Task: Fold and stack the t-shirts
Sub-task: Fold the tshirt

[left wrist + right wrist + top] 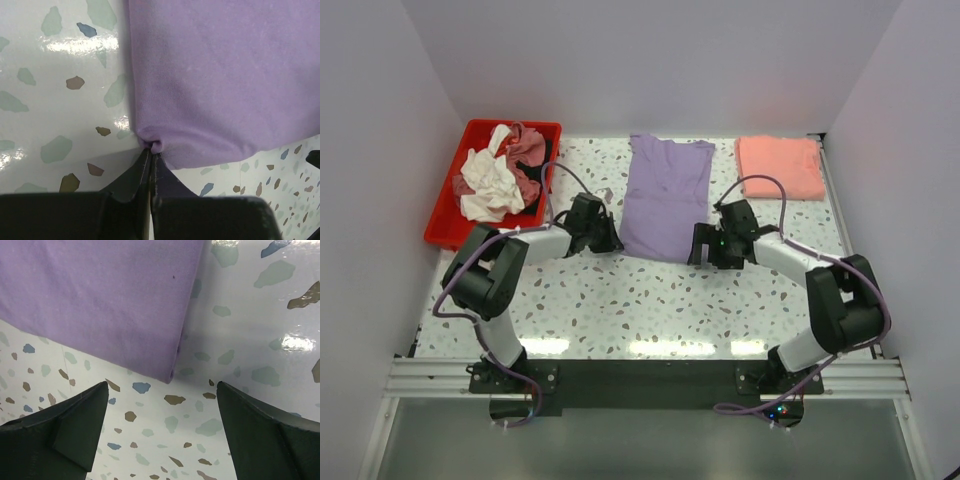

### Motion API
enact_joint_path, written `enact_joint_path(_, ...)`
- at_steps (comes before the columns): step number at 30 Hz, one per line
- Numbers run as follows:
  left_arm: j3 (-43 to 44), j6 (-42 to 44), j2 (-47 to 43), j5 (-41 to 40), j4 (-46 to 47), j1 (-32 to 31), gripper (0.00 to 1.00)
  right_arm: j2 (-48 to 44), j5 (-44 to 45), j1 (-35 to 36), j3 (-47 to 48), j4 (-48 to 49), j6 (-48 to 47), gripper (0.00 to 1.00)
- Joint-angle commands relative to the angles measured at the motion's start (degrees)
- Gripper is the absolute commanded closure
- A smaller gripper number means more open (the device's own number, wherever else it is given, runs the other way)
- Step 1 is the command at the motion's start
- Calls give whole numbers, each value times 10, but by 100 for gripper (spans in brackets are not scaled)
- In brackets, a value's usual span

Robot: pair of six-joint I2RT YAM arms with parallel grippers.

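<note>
The purple shirt (666,195) lay flat in the middle of the table (620,300), narrowed to a strip, hem toward the arms. The left hand (151,150) was closed on its near-left corner, pinching a small pucker of cloth. The right hand (161,390) stood wide open just short of the near-right corner, touching nothing. To fold well, the right should probably come down over that corner and take every layer, close to the edge. Then both ought to lift together, hem taut, and carry it squarely to the collar. A folded pink shirt (780,166) lay at the far right.
</note>
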Motion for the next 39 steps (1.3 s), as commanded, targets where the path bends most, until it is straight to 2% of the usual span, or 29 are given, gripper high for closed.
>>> enact_joint_path(1,-9,8,-3,5,18,-1,100,15,-18,-2,4,29,9,9)
enact_joint_path(7,-48,4,-38,2,32,-1,100,59,-36,-2,15,50,14,24)
enact_joint_path(8,-50,3,-40,2,31,-1,100,66,-35,-2,18,50,16,31)
enact_joint_path(10,-54,0,-40,3,29,-1,100,81,-29,-1,27,48,18,37)
enact_joint_path(11,-55,0,-40,3,29,-1,100,86,-24,-1,29,47,20,45)
enact_joint_path(13,-61,-2,-41,2,32,-1,100,89,-11,-1,29,43,26,51)
enact_joint_path(14,-62,-2,-41,0,32,-1,100,92,-2,-2,29,39,32,58)
enact_joint_path(16,-62,-2,-39,-3,26,-1,100,94,20,-2,28,23,35,63)
enact_joint_path(19,-62,-3,-40,-11,21,-1,100,91,27,-2,21,7,38,65)
enact_joint_path(24,-67,-5,-43,-14,18,-1,100,70,8,-1,-5,7,39,62)
enact_joint_path(30,-96,-14,-69,-10,21,-1,100,46,-35,-1,-41,26,35,84)
enact_joint_path(32,-109,-16,-84,-8,24,-1,100,36,-54,-1,-48,35,31,97)
enact_joint_path(33,-119,-18,-101,-7,21,-1,100,31,-60,2,-50,33,34,100)
enact_joint_path(37,-144,-21,-172,-3,-8,-5,100,-26,-112,16,-55,5,30,100)
enact_joint_path(39,-160,-23,-245,-14,-26,-8,100,-84,-138,27,-50,-35,21,100)
